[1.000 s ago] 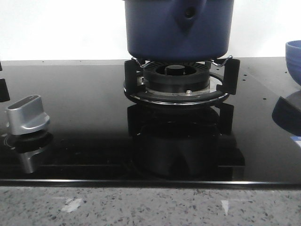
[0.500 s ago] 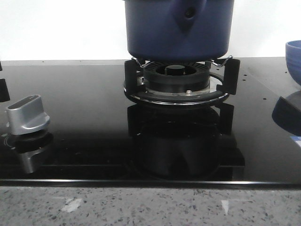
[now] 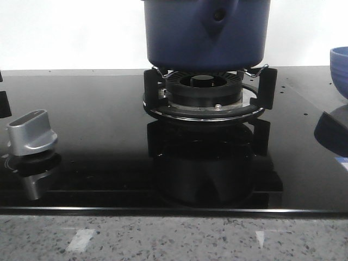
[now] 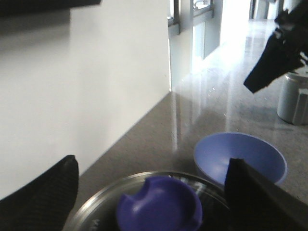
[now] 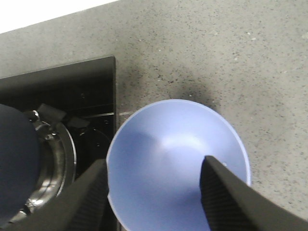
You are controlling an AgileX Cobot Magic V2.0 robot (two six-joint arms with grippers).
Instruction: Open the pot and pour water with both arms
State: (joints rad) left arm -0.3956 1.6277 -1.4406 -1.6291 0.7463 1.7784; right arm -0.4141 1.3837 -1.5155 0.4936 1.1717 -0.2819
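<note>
The dark blue pot (image 3: 206, 32) stands on the burner at the back centre, its tab handle (image 3: 217, 15) with a small hole facing me. In the left wrist view its glass lid (image 4: 96, 207), with a steel rim, carries a blue knob (image 4: 160, 207). My left gripper (image 4: 151, 166) is open just above the lid, one finger on each side of the knob, not touching it. My right gripper (image 5: 154, 163) is open and empty above the light blue bowl (image 5: 178, 163), beside the pot (image 5: 14, 163). Neither gripper shows in the front view.
The black glass hob (image 3: 98, 125) has a burner stand (image 3: 204, 95) under the pot and a silver knob (image 3: 32, 133) at the left. The light blue bowl (image 3: 340, 68) sits on the speckled counter right of the hob. A silver canister (image 4: 293, 96) stands further off.
</note>
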